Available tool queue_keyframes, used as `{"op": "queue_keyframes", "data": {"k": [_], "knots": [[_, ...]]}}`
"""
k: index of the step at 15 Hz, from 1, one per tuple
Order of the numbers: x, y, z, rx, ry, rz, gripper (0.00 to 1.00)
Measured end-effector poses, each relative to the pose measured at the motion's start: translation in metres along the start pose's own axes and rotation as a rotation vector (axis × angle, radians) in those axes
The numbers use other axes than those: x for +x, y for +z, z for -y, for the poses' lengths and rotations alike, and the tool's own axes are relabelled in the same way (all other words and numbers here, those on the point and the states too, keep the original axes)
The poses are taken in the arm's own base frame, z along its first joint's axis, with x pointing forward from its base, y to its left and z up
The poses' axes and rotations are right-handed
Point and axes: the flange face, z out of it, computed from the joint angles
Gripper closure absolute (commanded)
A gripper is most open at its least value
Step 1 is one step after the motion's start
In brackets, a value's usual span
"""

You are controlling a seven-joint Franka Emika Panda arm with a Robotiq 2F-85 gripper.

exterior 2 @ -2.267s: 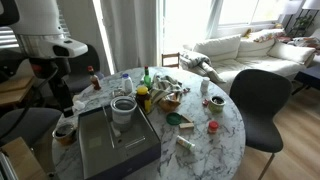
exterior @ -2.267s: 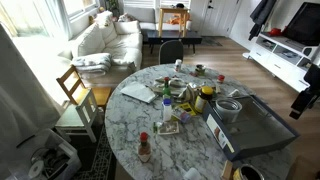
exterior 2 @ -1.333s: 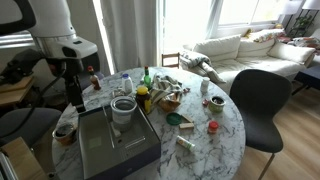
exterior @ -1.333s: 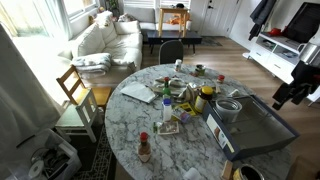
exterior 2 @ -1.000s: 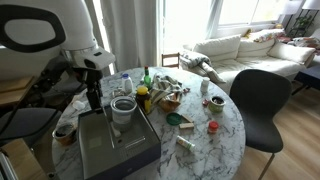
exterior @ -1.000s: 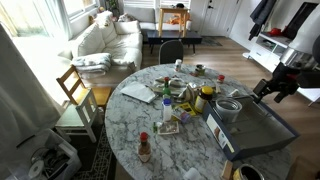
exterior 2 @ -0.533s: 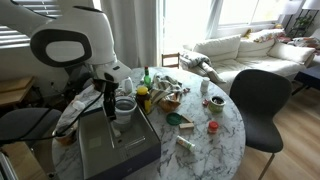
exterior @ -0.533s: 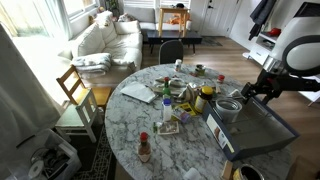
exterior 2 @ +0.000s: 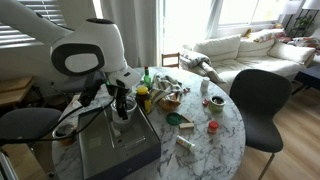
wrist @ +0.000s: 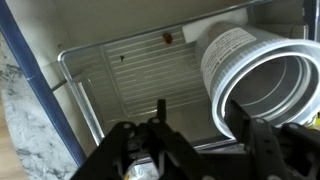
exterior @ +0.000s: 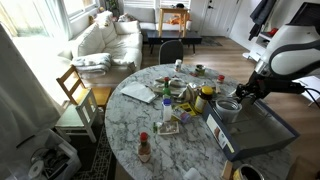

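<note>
Pincer: gripper [wrist: 193,142] with jaws apart, holding nothing; one finger hangs over the cup's rim.
Cup [wrist: 258,85]: white, standing on the clear ridged plastic at one corner of the tray [exterior: 262,128].
Axis: upright, mouth facing up at the gripper.
Risk: a finger landing on the rim could tip it; a hard squeeze could buckle the thin wall.

Entry: one white round container [wrist: 262,88], open-mouthed, with printed markings on its wall. We note it stands, apparently upright, on a clear ridged plastic tray.
</note>
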Motion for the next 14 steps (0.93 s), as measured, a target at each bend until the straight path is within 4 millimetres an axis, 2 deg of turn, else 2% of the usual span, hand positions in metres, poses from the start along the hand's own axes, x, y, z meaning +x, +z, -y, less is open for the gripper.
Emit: {"op": "queue_keyframes", "data": {"k": [1,2,3,4,6,7,9,14], "knots": [[0.001,0.003,0.001,0.003,0.004,-0.002,0.62],[0.003,0.005,0.002,0.006,0.008,0.000,0.50],[0.004,0.007,0.003,0.010,0.012,0.003,0.51],[0.005,0.009,0.005,0.012,0.014,0.007,0.56],[0.006,0.012,0.008,0.014,0.015,0.011,0.78],[0.007,0.013,0.009,0.015,0.015,0.013,0.83],[0.008,0.014,0.010,0.017,0.015,0.014,1.00],[0.011,0.014,0.014,0.026,0.018,0.015,0.99]]}}
